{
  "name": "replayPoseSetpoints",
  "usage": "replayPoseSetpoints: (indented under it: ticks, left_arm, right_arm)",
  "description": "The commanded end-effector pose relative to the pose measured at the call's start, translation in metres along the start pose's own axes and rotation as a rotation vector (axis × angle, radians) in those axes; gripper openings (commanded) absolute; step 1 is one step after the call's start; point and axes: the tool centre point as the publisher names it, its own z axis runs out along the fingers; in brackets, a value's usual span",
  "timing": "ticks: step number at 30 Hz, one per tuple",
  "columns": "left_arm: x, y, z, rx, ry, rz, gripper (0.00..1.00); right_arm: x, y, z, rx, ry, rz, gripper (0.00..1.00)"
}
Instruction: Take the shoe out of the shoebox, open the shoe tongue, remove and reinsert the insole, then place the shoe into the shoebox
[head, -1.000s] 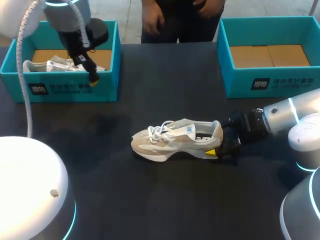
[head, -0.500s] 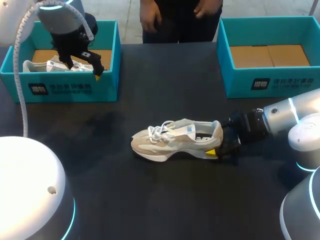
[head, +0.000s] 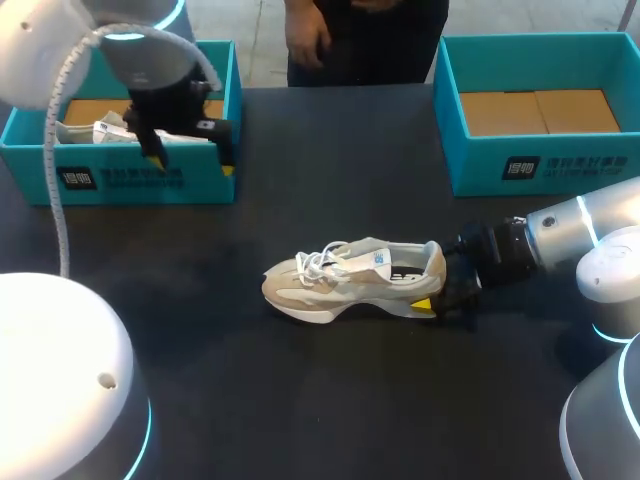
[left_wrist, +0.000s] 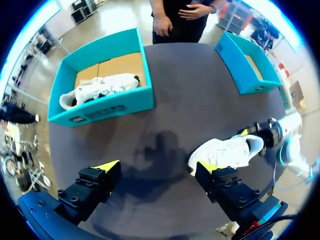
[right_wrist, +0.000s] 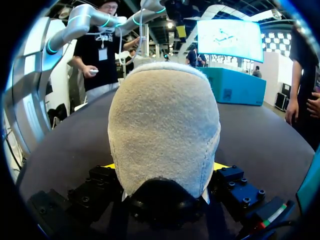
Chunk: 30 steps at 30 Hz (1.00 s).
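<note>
At the middle of the dark bench (head: 300, 400), nearest the robot, a pale grey and white shoe (head: 350, 278) stands on its sole. Its toe points to the robot's left and its heel to the robot's right. At the heel of the shoe, the right arm (head: 560, 240) lies low along the bench. The right jaws pinch the heel from both sides, and in the right wrist view the suede heel fills the gap between them. One yellow fingertip (head: 424, 305) shows just under the heel.

Farther off, beyond the toe of the shoe, stands the toe-side shoebox (head: 120, 185), teal, with a second white shoe (head: 95, 130) lying inside it. The left arm (head: 150, 70) hangs over that box's front wall, well apart from the shoe on the bench. The left jaws are spread wide and hold nothing.

Beyond the heel of the shoe stands the heel-side shoebox (head: 540, 165), also teal, showing a brown cardboard floor.

As for progress, the shoe is out of a box and on the bench, so the first step looks done. The laces look loosely done up and the tongue lies down over the opening, so opening it seems not yet begun. Whether the insole has been out cannot be told. The tongue, the insole work and the return to a shoebox appear to remain.
</note>
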Motion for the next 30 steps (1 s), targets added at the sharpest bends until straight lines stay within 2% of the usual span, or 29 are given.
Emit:
replayPoseSetpoints:
  ticks: [1,9,20,30]
  left_arm:
    - [0.022,-0.001,0.003,-0.010,-0.035,-0.037,1.00]
    - [0.054,0.005,0.011,-0.013,-0.048,-0.056,1.00]
    - [0.095,0.019,0.024,-0.094,-0.043,-0.081,1.00]
    - [0.135,0.035,0.037,-0.122,-0.048,-0.083,1.00]
  right_arm:
    - [-0.001,0.001,0.001,0.004,-0.001,0.001,0.00]
    - [-0.001,0.001,0.001,0.004,-0.001,0.001,0.00]
    - [-0.001,0.001,0.001,0.004,-0.001,0.001,0.00]
    - [-0.001,0.001,0.001,0.004,-0.001,0.001,0.00]
